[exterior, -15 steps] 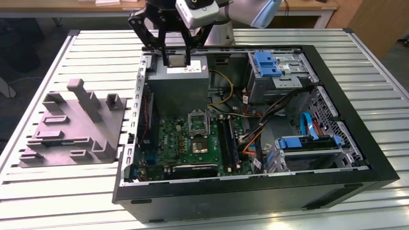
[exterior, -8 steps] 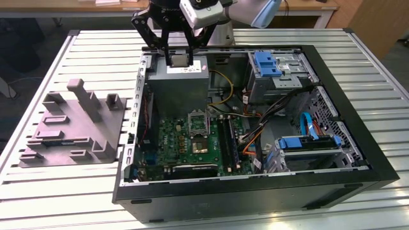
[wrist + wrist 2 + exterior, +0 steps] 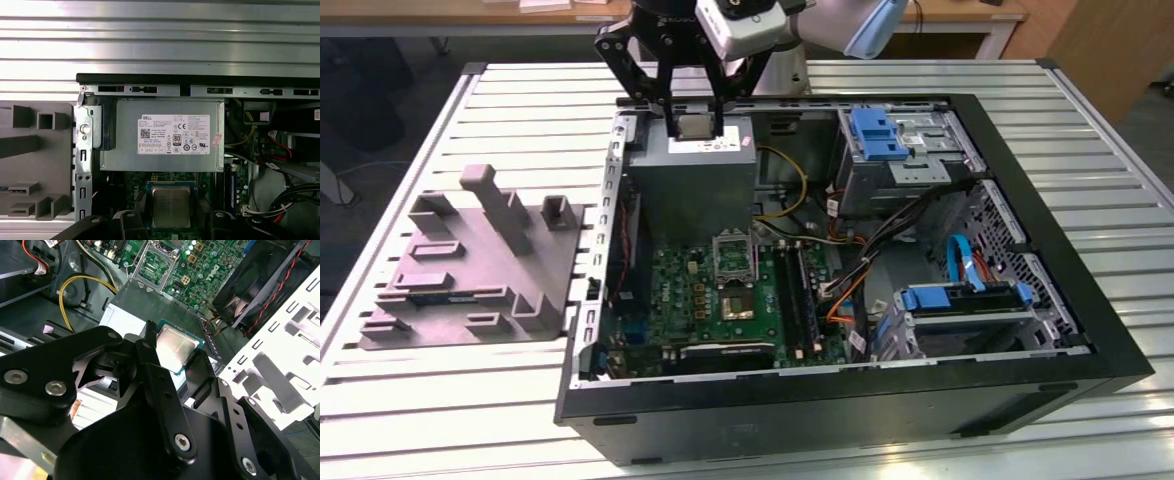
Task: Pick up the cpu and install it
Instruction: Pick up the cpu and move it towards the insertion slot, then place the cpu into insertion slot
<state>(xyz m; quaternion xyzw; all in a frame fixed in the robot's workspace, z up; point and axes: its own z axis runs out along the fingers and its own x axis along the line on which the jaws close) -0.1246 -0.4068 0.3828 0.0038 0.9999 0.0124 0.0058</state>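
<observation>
Silvery square cpu (image 3: pixel 176 349), teal-rimmed

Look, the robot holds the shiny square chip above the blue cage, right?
Not quite. The gripper holds the cpu, the shiny square chip, above the grey power-supply box instead, as the exterior view shows.

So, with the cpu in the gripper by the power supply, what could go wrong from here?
The gripper pinches the cpu by its edges, so it might slip or tilt and drop into the case. The socket on the green board lies close beside the power supply, so a skewed descent could bump that box or seat the chip crooked.
</observation>
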